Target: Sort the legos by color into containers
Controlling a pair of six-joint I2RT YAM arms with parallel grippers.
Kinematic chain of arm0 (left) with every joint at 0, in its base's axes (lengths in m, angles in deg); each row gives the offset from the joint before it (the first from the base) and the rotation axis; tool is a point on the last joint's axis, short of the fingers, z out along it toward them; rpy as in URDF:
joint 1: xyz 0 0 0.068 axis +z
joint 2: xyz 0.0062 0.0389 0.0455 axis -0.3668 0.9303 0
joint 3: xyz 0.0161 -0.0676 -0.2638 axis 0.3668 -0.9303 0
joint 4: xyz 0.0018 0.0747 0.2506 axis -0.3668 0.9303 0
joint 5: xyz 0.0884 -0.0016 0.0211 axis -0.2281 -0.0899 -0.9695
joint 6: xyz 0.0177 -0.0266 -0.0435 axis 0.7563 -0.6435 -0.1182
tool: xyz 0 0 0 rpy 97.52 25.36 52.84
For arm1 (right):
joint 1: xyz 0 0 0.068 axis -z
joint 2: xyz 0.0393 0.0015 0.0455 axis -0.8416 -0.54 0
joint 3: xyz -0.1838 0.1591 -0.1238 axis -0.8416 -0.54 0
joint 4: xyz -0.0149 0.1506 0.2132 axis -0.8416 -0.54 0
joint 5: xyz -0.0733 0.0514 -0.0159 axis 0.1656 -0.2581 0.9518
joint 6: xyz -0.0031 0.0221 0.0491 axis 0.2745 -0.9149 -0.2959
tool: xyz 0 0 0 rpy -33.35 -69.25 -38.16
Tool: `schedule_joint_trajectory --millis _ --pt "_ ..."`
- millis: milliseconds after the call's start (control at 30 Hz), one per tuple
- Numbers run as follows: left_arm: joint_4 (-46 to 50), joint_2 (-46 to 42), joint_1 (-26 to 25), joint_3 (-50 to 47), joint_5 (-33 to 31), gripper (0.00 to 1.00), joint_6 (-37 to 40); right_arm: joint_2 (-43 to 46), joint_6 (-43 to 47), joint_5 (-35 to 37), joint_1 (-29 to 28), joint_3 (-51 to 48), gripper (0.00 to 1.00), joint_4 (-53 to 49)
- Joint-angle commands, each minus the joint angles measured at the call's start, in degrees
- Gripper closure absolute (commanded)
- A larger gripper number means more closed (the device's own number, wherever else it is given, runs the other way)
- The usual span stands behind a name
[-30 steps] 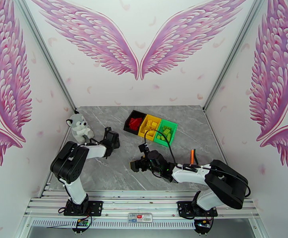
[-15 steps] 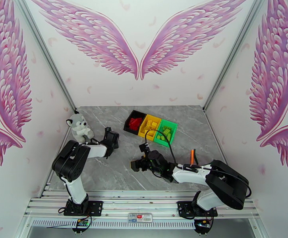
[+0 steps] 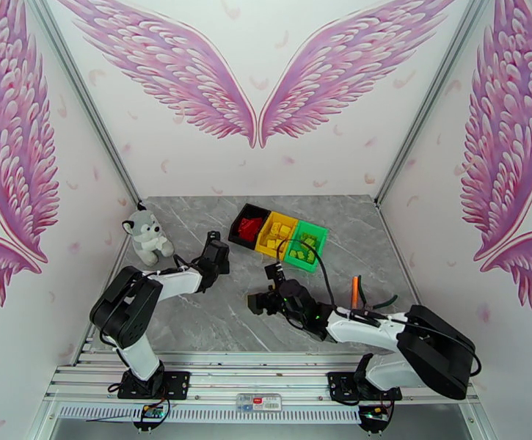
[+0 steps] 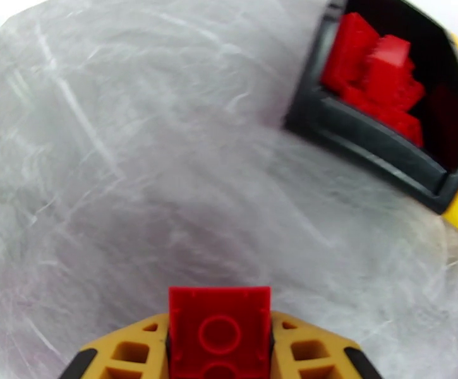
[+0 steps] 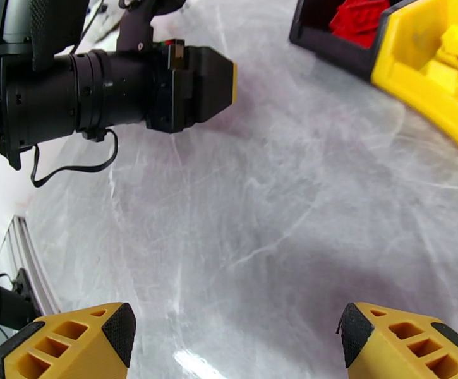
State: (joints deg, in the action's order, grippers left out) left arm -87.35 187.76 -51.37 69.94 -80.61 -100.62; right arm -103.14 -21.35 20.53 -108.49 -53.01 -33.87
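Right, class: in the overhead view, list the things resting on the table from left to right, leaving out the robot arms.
plush toy → black bin → yellow bin → green bin → orange tool → pliers

White walls (image 3: 266, 170) w/ pink wing murals (image 3: 192, 75) on 3 sides. Grey marble-look tabletop (image 3: 214, 324). Alu rails (image 3: 266, 377) at near edge. Light even, bright.

No legible text: the sticker (image 3: 259, 400) on the front rail (image 3: 214, 397) is too small to read.
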Motion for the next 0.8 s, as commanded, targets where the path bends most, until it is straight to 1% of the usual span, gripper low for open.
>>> schedule_joint_trajectory --millis 0,133,300,367,433,467,533,600,767 --pt "1.01 0.64 -0.70 6.46 3.12 0.77 2.55 5.91 1.07 6.21 -0.20 -2.51 0.07 -4.20" --pt "2.87 5.15 -1.13 14.44 4.08 0.76 4.02 12.47 1.47 8.71 -0.11 -4.37 0.06 -7.54" --pt "7.37 13.94 -1.26 29.03 5.54 0.75 5.72 19.25 1.49 11.06 0.16 -6.56 0.04 -11.02" --pt "9.11 17.25 -1.21 33.89 5.98 0.71 6.22 21.21 1.55 11.75 0.27 -7.16 0.03 -12.09" --pt "10.32 19.47 -1.36 37.49 6.39 0.65 6.87 22.91 1.47 12.40 0.35 -7.65 0.03 -13.27" --pt "10.71 20.08 -1.44 38.64 6.14 0.60 6.97 23.70 1.51 12.68 0.46 -7.87 0.03 -13.92" --pt "10.46 19.97 -1.52 38.65 5.49 0.46 6.49 25.12 1.47 13.29 0.42 -8.30 0.02 -14.84" --pt "8.52 18.17 -1.71 35.98 4.94 0.29 5.94 26.43 1.38 13.79 0.54 -8.71 0.01 -15.46" --pt "3.12 10.24 -3.16 26.24 2.48 0.09 6.02 28.04 0.81 13.58 0.55 -8.63 0.00 -16.54"
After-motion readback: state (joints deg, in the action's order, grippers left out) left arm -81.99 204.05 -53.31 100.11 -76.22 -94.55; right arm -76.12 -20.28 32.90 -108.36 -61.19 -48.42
